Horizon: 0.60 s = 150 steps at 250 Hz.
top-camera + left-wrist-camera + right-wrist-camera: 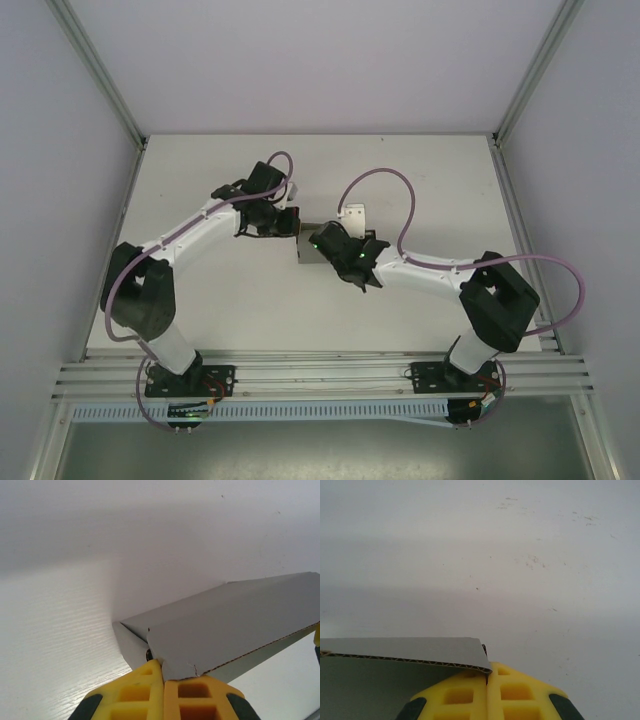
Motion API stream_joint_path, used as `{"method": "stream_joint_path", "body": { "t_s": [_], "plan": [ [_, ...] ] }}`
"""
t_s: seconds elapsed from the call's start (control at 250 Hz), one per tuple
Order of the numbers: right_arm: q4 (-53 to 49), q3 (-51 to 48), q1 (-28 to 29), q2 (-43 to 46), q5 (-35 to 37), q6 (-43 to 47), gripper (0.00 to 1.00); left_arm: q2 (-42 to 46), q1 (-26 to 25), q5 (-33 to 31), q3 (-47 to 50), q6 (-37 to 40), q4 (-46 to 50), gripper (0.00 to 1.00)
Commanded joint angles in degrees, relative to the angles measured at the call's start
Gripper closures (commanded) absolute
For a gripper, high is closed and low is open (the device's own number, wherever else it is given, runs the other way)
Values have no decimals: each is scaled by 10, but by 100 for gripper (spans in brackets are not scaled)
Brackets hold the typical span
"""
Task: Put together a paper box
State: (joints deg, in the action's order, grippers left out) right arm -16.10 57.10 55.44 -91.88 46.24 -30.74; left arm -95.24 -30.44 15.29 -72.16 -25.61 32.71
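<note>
Grey paper box (225, 630) | between left gripper (163, 669) | right gripper (490, 672) | touching both

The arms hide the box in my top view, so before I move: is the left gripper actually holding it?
Observer: Yes. The left gripper is shut on a flap corner of the box.
Operator: Is the cardboard damaged there?
Observer: A small tear nicks the flap's edge just beside that gripper.
Operator: And the right gripper?
Observer: The right gripper is shut too. A panel corner ends right at the seam of its jaws, but I can't tell whether it is pinched.
</note>
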Motion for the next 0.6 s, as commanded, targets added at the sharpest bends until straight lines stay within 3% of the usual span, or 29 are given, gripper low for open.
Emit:
{"method": "stream_joint_path", "body": {
  "t_s": [0.0,0.34,0.596],
  "plan": [
    [3,-30,17,-5,-13,-22,100,1,-37,-31,65,-7,30,100],
    [49,-82,37,5,-9,-61,100,-2,-110,-57,168,-74,-45,100],
    [46,-96,46,18,-3,-70,99,-2,-120,-63,217,-97,-60,100]
  ]
}}
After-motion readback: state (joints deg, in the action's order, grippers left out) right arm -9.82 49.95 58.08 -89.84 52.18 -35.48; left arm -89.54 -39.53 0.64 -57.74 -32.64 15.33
